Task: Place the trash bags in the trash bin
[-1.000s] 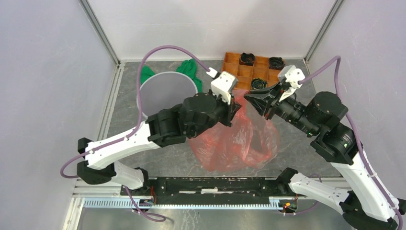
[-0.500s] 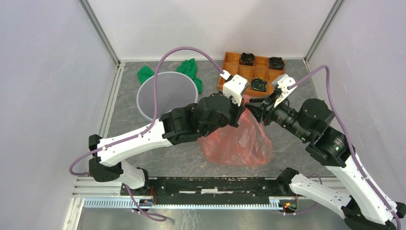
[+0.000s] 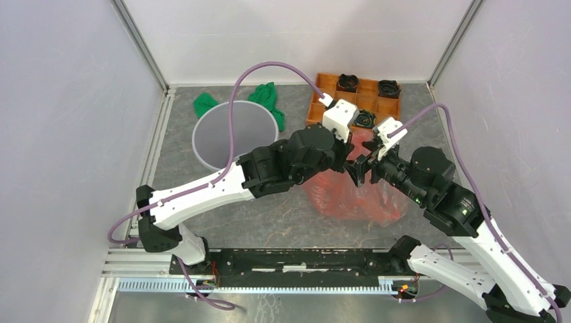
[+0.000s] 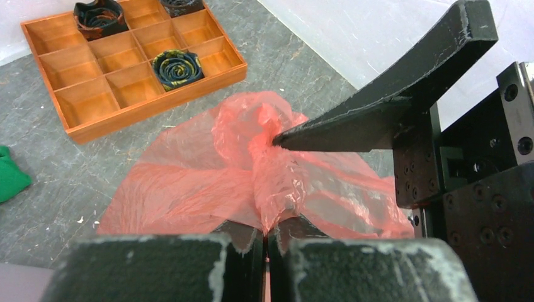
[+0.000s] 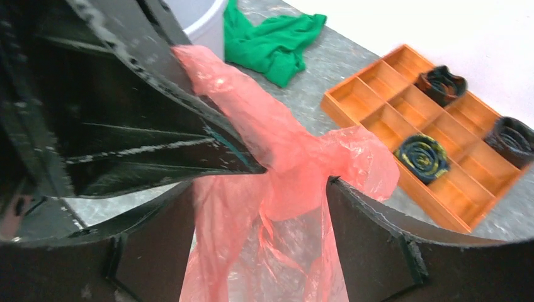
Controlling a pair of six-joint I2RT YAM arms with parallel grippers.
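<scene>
The red plastic bag (image 3: 360,200) is found hanging over the grey table (image 3: 283,215), to the right of the round grey bin (image 3: 256,124) and well apart from it, just in front of the orange tray (image 3: 337,102). Most of the film hangs crumpled below the grippers, while a gathered fold is raised above it. This fold is clamped between the closed jaws of the left gripper (image 4: 267,242), as is seen in the left wrist view. The right gripper (image 5: 258,185) is held close against the left one, its jaws set wide apart with the raised film hanging between them; no grip by it is seen. One right finger tip is seen touching the bunched film. A green cloth (image 3: 267,97) is draped behind the bin. Three dark rolled items (image 3: 364,118) are seen in separate compartments of the tray.
</scene>
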